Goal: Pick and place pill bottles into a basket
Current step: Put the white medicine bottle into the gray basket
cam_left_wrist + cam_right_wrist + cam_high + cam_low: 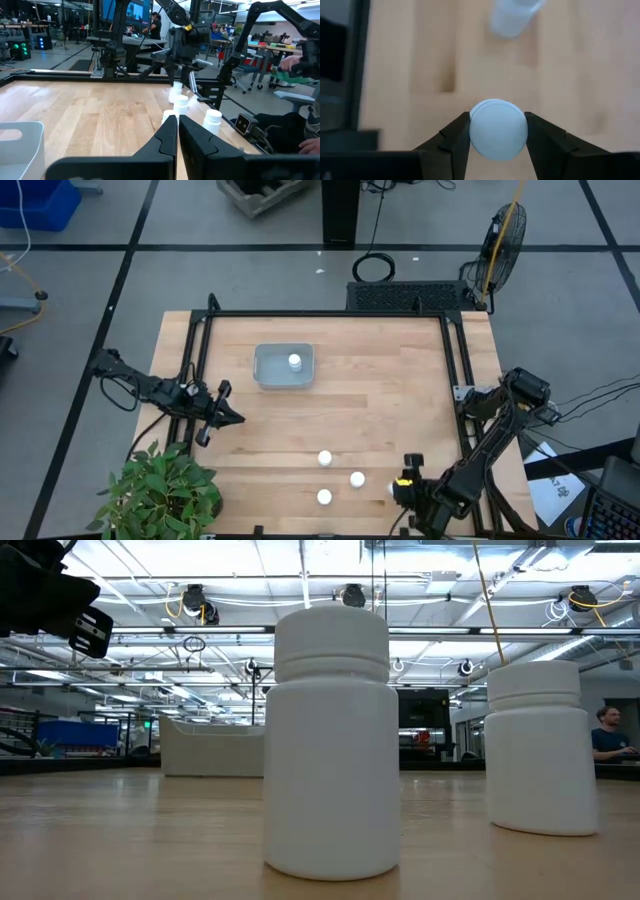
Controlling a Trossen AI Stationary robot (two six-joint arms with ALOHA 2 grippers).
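Observation:
The pale grey-blue basket [270,376] stands on the table's far left part, with one white pill bottle [295,361] upright inside it. Three more white pill bottles [325,458] [357,478] [324,497] stand upright near the table's near edge. Two of them loom large in the low view [330,740] [545,745]. My right gripper [402,483] is at the near right, shut on a fifth pill bottle [498,129]. My left gripper [228,408] hangs shut and empty at the table's left side, near the basket. My right gripper pinches the pill bottle between its two fingers, which lie on opposite sides of its round body just below the cap [470,131]. The fingers come from above, pointing down. The bottle is upright, cap up. Whether its base is on the table, I cannot tell.
A potted green plant [160,490] stands at the table's near left corner. A black metal frame [200,330] runs along the table's left, far and right edges. Bare wood lies between the basket and the bottles. A person [608,735] sits in the room beyond.

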